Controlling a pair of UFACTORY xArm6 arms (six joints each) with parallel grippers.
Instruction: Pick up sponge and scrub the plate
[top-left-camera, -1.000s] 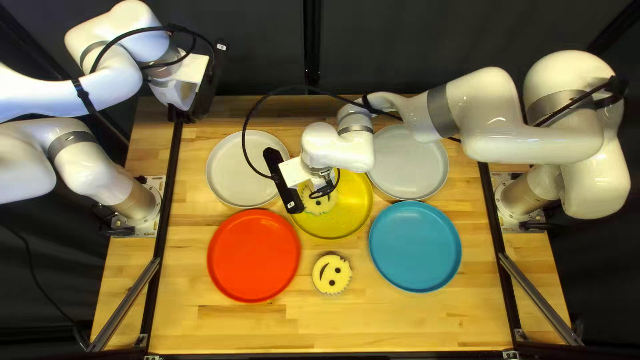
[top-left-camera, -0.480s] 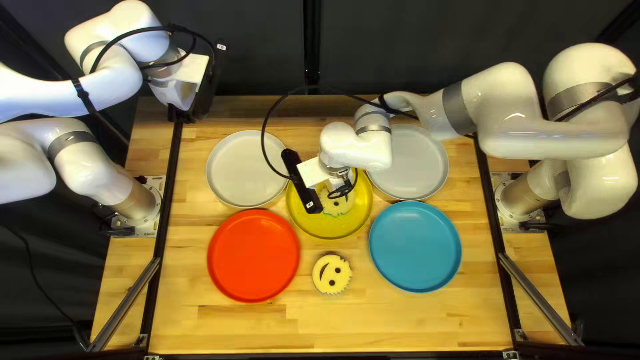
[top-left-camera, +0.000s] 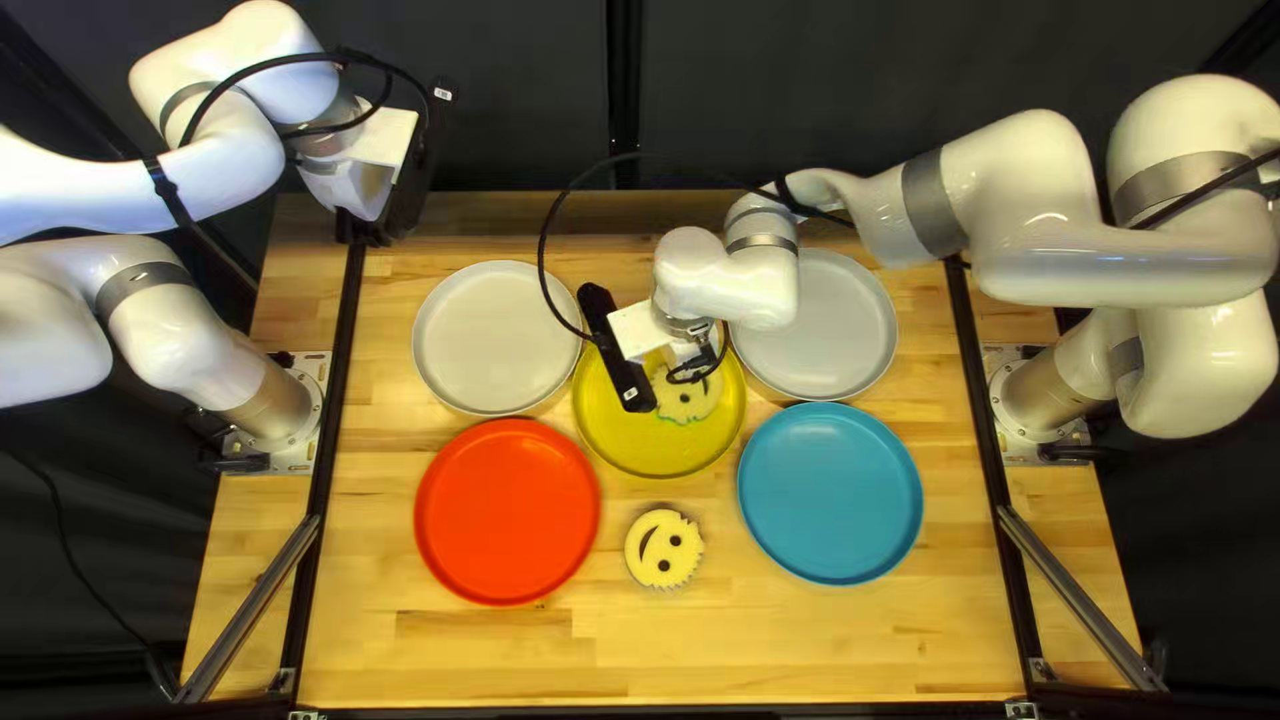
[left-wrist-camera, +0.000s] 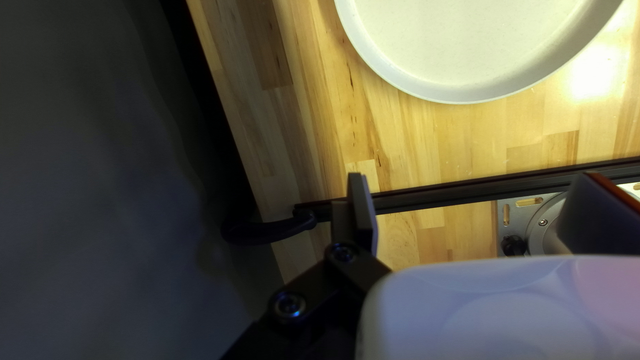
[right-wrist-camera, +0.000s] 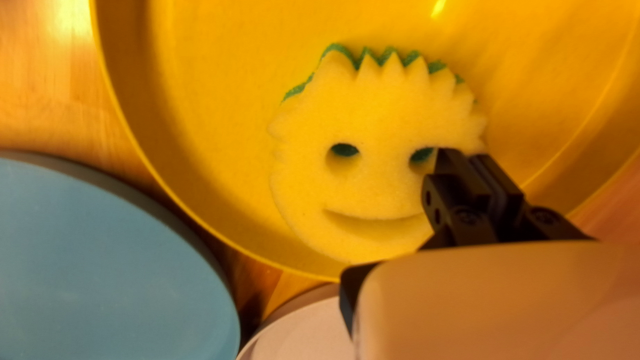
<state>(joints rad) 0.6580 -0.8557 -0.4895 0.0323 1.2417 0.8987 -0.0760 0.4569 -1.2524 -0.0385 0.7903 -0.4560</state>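
Observation:
At the centre of the top left view, my right gripper [top-left-camera: 616, 350] hangs over the yellow plate [top-left-camera: 654, 451], partly covering a round smiley sponge [top-left-camera: 686, 396] there. The right wrist view has my right gripper [right-wrist-camera: 479, 175] shut on the edge of this yellow sponge [right-wrist-camera: 360, 187], whose green underside shows at its jagged rim, over the yellow plate [right-wrist-camera: 220, 133]. A second smiley sponge [top-left-camera: 663, 550] lies on the table. Raised at the table's far left corner is my left gripper [top-left-camera: 390, 200]. In its own view the left gripper [left-wrist-camera: 477, 203] stands open, holding nothing.
Around the yellow plate are a red plate [top-left-camera: 507, 511], a blue plate [top-left-camera: 830, 494] and two pale plates, one on the left [top-left-camera: 494, 336] and one on the right [top-left-camera: 854, 334], partly under my right arm. A loose cable loops beside the right gripper.
My right gripper has moved rightward and slightly toward the table's far edge, and the sponge on the yellow plate has shifted along with it. The left arm holds still.

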